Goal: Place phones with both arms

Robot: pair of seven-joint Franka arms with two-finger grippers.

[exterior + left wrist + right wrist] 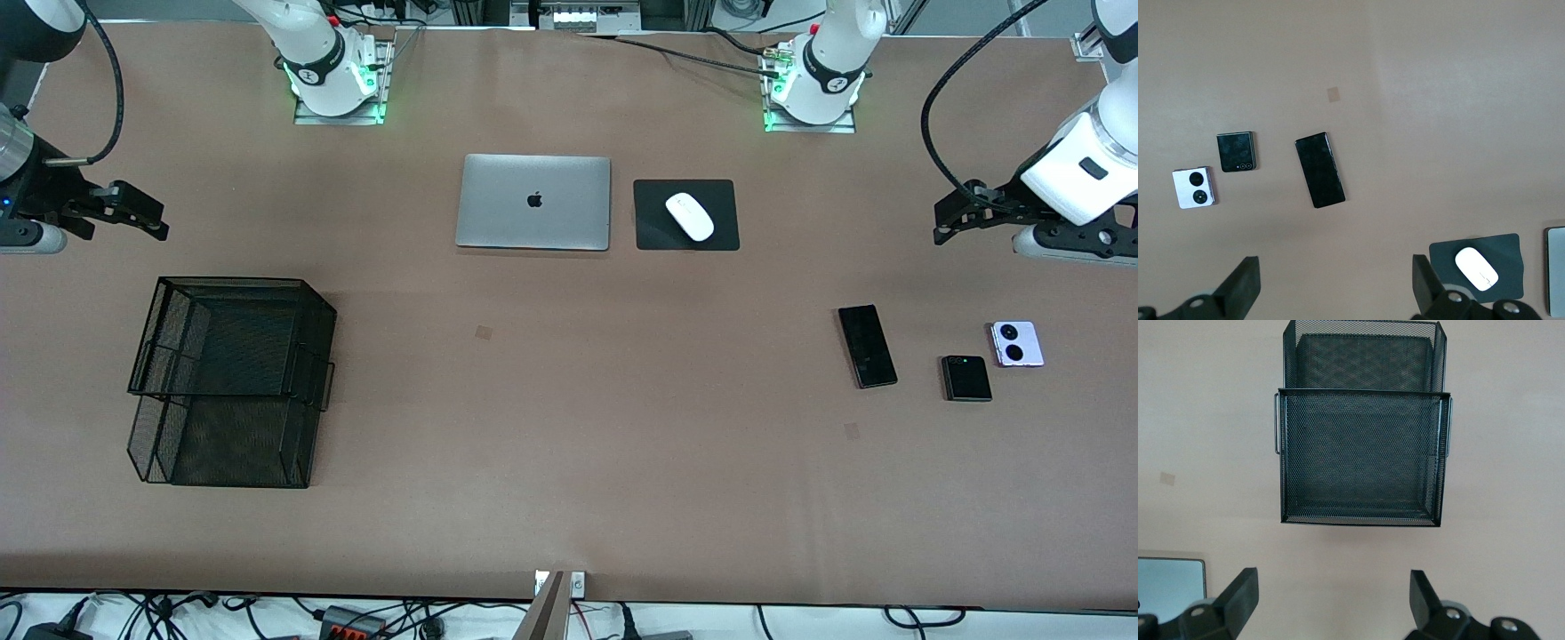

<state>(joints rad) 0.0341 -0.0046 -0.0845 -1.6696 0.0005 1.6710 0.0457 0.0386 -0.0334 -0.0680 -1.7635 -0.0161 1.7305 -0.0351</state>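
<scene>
Three phones lie on the table toward the left arm's end. The long black slab (867, 346) (1319, 169) lies nearest the middle. The small folded black phone (966, 378) (1236, 151) lies beside it, and the lilac-white phone with two lenses (1016, 343) (1194, 187) is closest to the table's end. My left gripper (954, 220) (1336, 283) is open and empty, up over bare table between its base and the phones. My right gripper (147, 216) (1333, 597) is open and empty, over bare table beside the black mesh tray (307, 348) (1358, 519).
The two-tier black mesh tray stands toward the right arm's end. A closed silver laptop (533, 202) (1170, 587) and a white mouse (689, 216) (1476, 268) on a black pad (658, 233) (1511, 248) lie in the middle, near the bases.
</scene>
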